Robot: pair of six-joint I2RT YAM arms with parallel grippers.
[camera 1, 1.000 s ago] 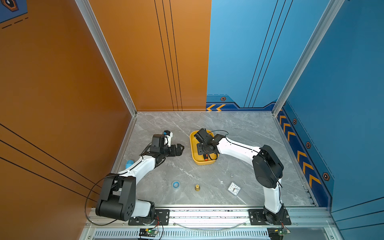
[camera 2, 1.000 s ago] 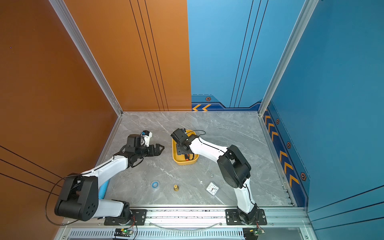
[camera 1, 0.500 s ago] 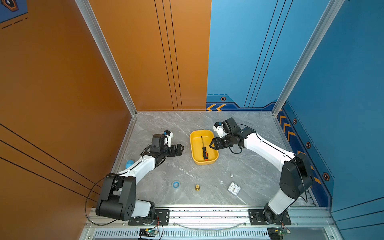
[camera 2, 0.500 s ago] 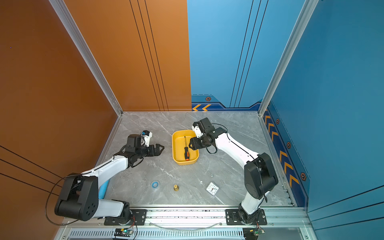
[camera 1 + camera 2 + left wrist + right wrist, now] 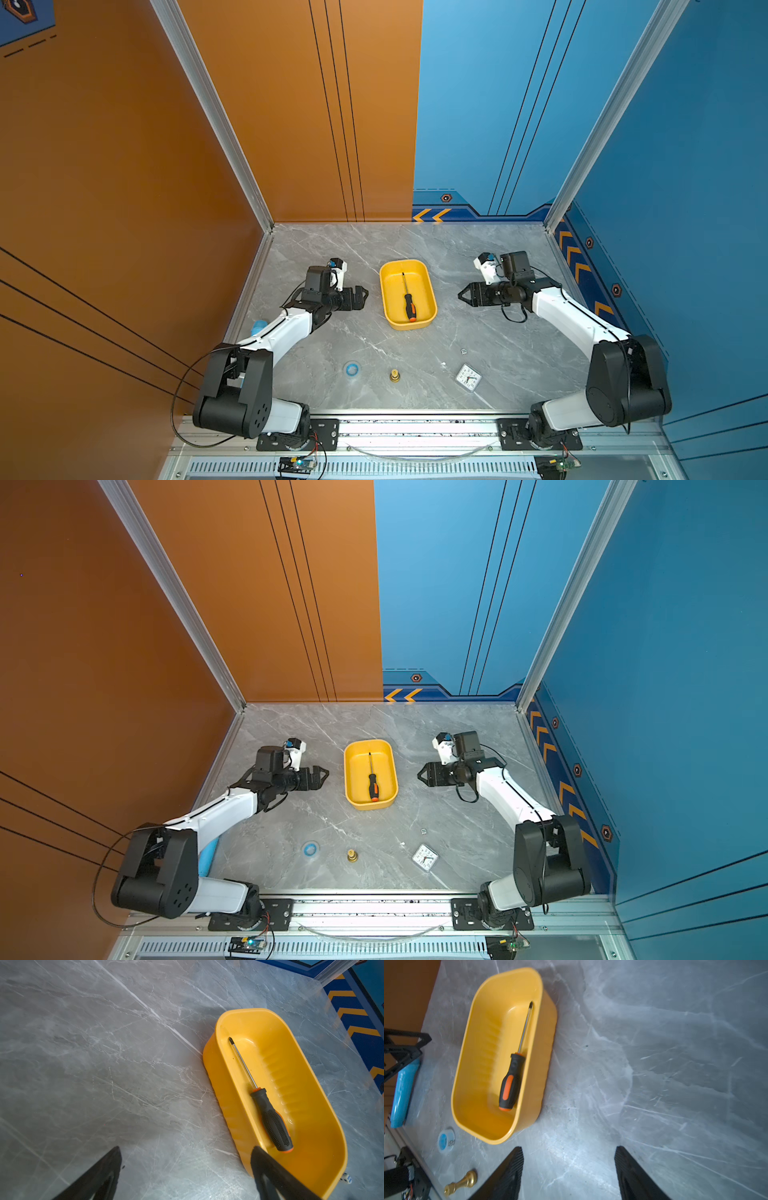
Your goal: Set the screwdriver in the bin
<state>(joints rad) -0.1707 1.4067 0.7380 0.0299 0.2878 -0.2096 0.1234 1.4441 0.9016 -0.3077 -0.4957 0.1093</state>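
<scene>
Right wrist view shows the screwdriver (image 5: 513,1068) lying flat on the ribbed floor of the bin (image 5: 483,1053), glossy yellow plastic with rounded corners. In both top views its thin metal shaft points to 12 o'clock, the rubbery black-orange handle to 6. The task seems done; so the left hand (image 5: 365,297) at 9 o'clock and the right hand (image 5: 462,294) at 3 stand clear, both open, empty.
</scene>
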